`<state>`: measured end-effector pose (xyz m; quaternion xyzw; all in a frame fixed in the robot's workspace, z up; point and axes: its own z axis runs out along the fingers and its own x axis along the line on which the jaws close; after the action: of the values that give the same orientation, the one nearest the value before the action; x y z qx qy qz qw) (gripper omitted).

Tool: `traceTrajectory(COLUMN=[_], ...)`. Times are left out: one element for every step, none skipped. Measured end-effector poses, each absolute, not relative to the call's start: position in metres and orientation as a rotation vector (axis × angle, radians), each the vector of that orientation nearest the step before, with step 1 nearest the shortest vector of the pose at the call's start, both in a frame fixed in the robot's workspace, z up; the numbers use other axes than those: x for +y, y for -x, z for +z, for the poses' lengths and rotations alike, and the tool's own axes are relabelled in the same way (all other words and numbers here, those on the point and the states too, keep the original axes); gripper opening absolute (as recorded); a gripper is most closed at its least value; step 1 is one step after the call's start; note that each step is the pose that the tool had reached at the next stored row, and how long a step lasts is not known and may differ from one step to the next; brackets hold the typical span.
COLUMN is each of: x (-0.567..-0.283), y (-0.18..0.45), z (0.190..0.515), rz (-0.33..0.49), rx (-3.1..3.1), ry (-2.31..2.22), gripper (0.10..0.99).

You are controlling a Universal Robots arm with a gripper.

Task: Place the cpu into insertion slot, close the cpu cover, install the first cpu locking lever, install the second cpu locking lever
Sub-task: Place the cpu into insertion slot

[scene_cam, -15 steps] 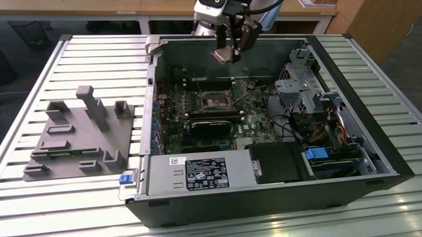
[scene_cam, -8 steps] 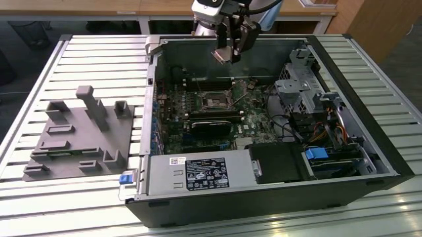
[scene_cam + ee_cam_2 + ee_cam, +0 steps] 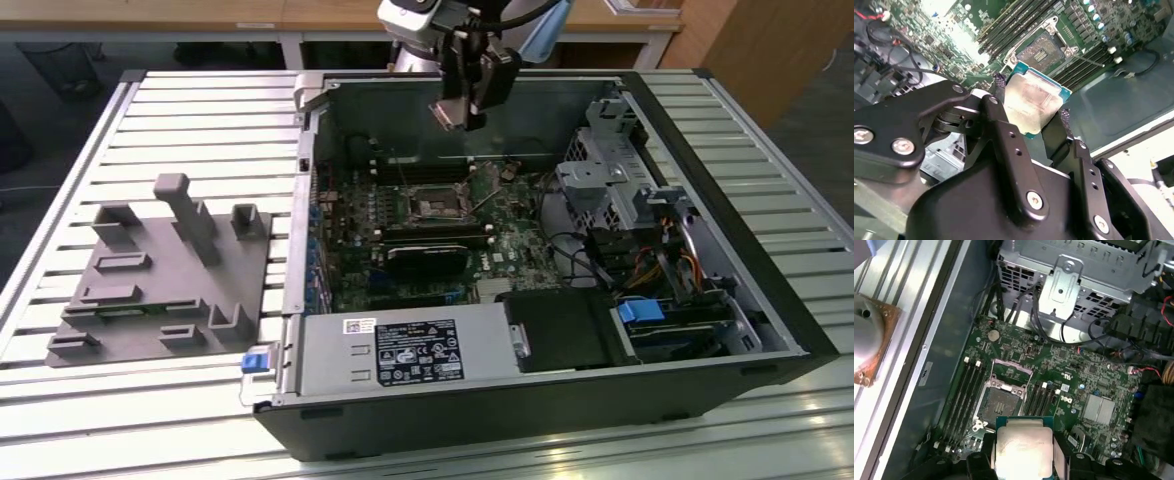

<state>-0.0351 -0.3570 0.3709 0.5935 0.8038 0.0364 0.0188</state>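
**The gripper (image 3: pixel 1031 112) holds the cpu (image 3: pixel 1035 97) over the motherboard (image 3: pixel 1074 365)**

Its fingers (image 3: pixel 1000 117) close only to the chip's width, pinching two opposite edges. The square chip turns its silvery top toward both wrist views, well above the bare insertion slot (image 3: pixel 1000 402).

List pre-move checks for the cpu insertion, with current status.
1. Grip: ok. The gripper is shut on the cpu, holding it by two opposite edges.
2. The insertion slot is empty: ok, its dark centre is bare.
3. The cpu cover is open: ok, it looks swung up off the slot.
4. Cpu over the slot: not ok. It hangs high above the board, and the slot lies ahead of it in both wrist views.
5. Corner orientation match: cannot tell.
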Motion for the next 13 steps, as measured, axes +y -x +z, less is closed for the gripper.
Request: traceTrajectory(x=[-0.3570,-0.3570,-0.3570,-0.3570,-0.3569,-0.3566,-0.3566,-0.3564,-0.3563,-0.3563,-0.3563,-0.3563,-0.3562], y=[0.0351,0.0351,0.0352,0.0352,0.0352,0.0352,0.0352,0.0352,0.0352,0.0352,0.0352,0.0352,0.0352], z=[0.3705,0.3702,0.3697,0.3694,0.3692,0.3692,0.3690,0.3689,0.3688,0.3687,0.3686,0.3684,0.3681], rz=[0.113,0.112,0.112,0.111,0.110,0.110,0.110,0.110,0.109,0.109,0.109,0.109,0.108], rx=[2.480,2.464,2.447,2.431,2.418,2.408,2.398,2.388,2.378,2.370,2.360,2.352,2.346], ry=[-1.863,-1.883,-1.904,-1.922,-1.939,-1.951,-1.963,-1.974,-1.985,-1.995,-2.005,-2.015,-2.021], gripper=[0.541,0.541,0.541,0.541,0.541,0.541,0.541,0.541,0.541,0.541,0.541,0.541,0.541])
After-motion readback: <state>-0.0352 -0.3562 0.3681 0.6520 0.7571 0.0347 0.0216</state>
